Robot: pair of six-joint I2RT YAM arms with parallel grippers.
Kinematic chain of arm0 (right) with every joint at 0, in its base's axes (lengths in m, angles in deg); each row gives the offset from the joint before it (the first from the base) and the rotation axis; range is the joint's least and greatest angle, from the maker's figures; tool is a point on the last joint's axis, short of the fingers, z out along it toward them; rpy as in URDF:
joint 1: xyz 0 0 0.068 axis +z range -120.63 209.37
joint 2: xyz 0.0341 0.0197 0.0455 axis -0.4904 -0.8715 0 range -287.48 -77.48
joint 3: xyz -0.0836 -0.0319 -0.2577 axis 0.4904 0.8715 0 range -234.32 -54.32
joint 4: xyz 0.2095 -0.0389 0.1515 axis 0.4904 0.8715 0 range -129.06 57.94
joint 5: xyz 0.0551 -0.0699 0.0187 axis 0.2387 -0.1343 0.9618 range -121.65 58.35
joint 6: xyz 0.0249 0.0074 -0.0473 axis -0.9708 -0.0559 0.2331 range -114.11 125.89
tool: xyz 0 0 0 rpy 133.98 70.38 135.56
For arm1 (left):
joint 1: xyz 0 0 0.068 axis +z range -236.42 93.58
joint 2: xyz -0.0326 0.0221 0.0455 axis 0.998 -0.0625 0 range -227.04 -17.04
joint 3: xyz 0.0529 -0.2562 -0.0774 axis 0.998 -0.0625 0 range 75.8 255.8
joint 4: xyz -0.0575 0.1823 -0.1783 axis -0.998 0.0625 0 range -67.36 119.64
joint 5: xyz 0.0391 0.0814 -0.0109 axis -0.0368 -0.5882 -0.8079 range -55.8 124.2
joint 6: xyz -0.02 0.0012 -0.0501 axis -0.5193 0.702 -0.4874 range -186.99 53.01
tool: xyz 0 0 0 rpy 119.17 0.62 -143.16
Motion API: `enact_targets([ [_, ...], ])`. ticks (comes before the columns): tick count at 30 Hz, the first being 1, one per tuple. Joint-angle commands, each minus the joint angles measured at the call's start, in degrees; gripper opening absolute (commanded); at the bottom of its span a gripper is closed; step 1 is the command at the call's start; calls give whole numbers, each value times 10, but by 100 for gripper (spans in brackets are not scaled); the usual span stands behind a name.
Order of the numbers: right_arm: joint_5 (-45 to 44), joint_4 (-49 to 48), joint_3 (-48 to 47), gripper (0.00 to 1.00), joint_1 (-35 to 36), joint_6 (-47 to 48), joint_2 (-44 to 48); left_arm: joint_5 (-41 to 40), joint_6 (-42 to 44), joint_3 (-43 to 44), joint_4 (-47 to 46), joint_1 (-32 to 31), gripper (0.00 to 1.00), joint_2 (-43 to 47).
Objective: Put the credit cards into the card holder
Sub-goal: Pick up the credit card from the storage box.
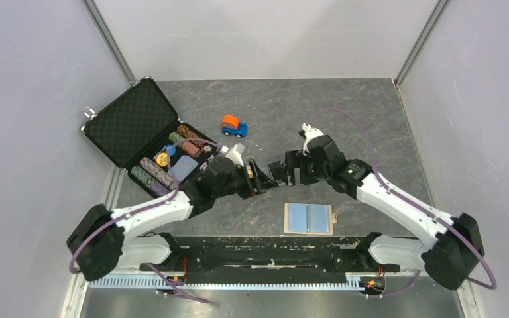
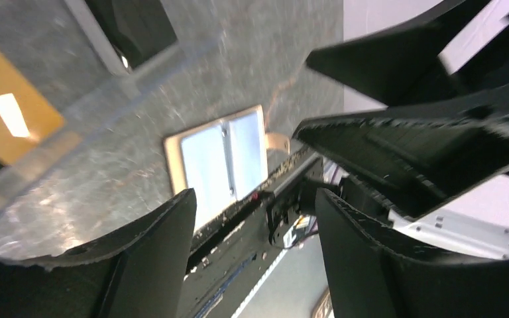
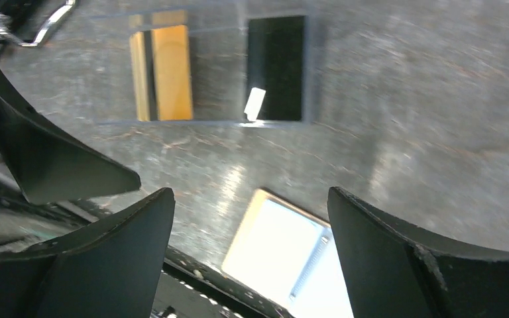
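From the top view you could see only bits of the cards. Both grippers sat nose to nose mid-table and partly covered that spot. The left gripper [image 1: 258, 180] had its jaws apart with nothing between them, and so did the right gripper [image 1: 283, 171]; the wrist views showed that clearly.

The right wrist view did catch the cards. A gold card [image 3: 162, 73] with a dark stripe and a black card [image 3: 276, 66] lay side by side in a clear box [image 3: 219, 66]. The box's walls were barely visible, just faint edges and glare. A bright reflection sat on the black one, so no detail there. In the left wrist view the gold card was cut off at the frame edge and blurred.

The card holder [image 1: 308, 218] lay open and flat near the front edge, nearer the right arm's side and apart from both grippers. Its inner panels looked light blue, washed almost white in the wrist views. I couldn't tell if that was cards in the slots or just lining.

The table [image 1: 344, 112] was gray and marbled, scuffed along the near edge. Pale plain walls [image 1: 33, 99] boxed it in on three sides. An open black briefcase [image 1: 129, 122] of chips sat back left, with a little toy car [image 1: 234, 125] beside it.
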Motion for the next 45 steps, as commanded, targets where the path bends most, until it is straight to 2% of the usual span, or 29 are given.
enact_targets([
  [1,107,-111,-48,88,0,17,-70,7,24,6,108,74,71,89],
  [4,145,-149,-63,86,-1,10,-120,-25,84,58,243,112,64,102],
  [7,181,-173,-83,83,-1,6,-172,-69,157,130,373,130,57,67],
  [10,195,-186,-95,81,-1,6,-215,-105,212,194,447,134,50,12],
  [13,201,-186,-104,79,-1,12,-247,-131,242,234,482,136,44,-36],
  [17,216,-192,-106,72,0,14,-278,-142,266,263,502,136,30,-89],
  [22,223,-208,-95,67,-1,12,-301,-134,281,274,502,136,21,-139],
  [37,224,-215,-119,57,-1,20,-376,-137,298,297,474,126,17,-224],
  [45,227,-208,-131,52,3,25,-405,-177,301,323,501,103,14,-263],
])
